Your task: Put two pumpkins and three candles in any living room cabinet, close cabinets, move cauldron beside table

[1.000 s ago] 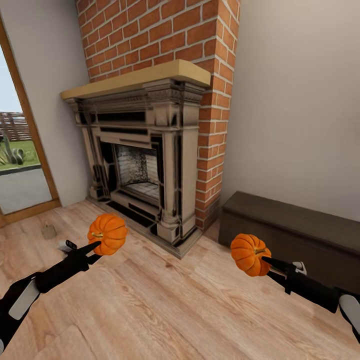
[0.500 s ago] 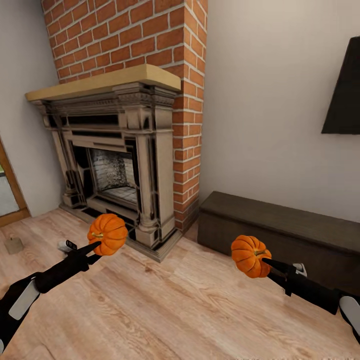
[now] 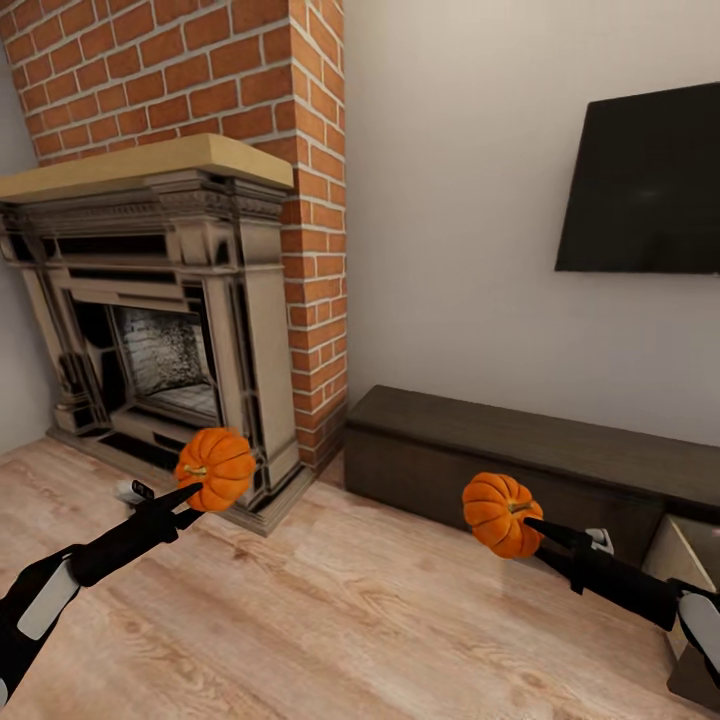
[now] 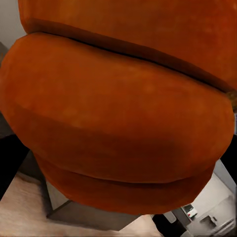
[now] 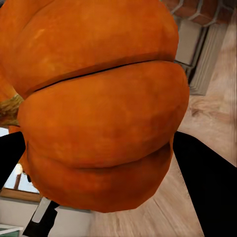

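1. While the robot faces the wall, its left gripper is pinched on one pumpkin, held up in the air in front of the fireplace; in the left wrist view that pumpkin bulges right up against the camera.
2. The right gripper is clamped on the other pumpkin, carried above the wooden floor just in front of the cabinet; the right wrist view shows its ribbed orange skin and a bit of stem at the edge.
3. The cabinet is the long dark unit running along the wall under the television, to the right of the fireplace. At the far right a pale wood compartment seems to stand open, though it is cut by the picture's edge.
4. Risks, as I judge them:
   - Each grip sits at one side of a round, ribbed body, so a sharp turn or stop could roll a pumpkin out.
   - Reaching toward the open compartment, the right arm could knock the cabinet's front or top.
   - With both grippers full, neither is free to pull a drawer.
   - The candles and the cauldron remain to be handled.
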